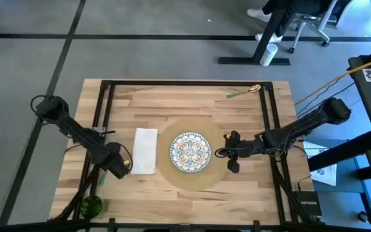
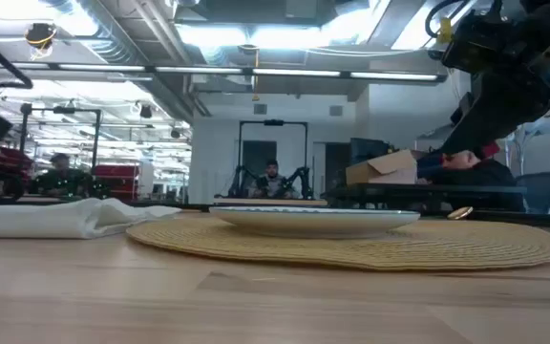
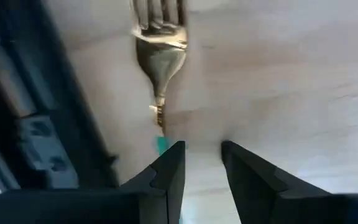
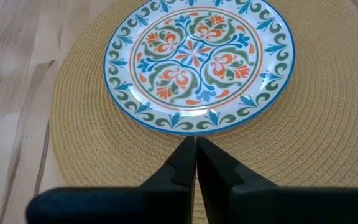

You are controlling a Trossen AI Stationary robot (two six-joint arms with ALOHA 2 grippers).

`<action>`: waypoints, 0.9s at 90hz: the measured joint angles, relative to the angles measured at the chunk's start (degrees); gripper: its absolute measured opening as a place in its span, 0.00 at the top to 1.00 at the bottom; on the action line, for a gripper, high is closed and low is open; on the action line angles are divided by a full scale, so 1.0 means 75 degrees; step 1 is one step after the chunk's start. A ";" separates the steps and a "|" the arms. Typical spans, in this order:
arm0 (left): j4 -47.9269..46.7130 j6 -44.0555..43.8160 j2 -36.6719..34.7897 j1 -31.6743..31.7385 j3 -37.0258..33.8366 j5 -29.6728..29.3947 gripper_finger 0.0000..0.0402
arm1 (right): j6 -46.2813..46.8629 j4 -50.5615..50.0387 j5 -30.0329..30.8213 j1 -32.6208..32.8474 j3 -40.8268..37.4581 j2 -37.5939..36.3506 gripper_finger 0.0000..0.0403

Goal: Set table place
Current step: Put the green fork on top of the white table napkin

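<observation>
Table (image 1: 172, 96) centre: tan placemat (image 1: 218, 177), patterned plate (image 1: 190, 152) centred on it, ready for cutlery around it. White napkin (image 1: 145, 150) at its 9 o'clock, fork's likely bed. Left gripper (image 3: 201, 163), fingers parted, holding nothing, hovers over gold fork (image 3: 159, 53) beside napkin. Right gripper (image 4: 196, 155), fingers pressed together, empty, waits at placemat's 3 o'clock.

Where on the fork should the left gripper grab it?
Take the fork by its thin handle behind the wide head, from above: it lies flat on the table. The open left gripper sits beside it; right gripper waits by the plate.
</observation>
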 joint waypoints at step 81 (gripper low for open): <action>-0.1847 0.0052 0.0032 -0.0015 0.0620 0.0139 0.76 | 0.0058 0.0003 -0.0064 0.0003 0.0000 0.0003 1.00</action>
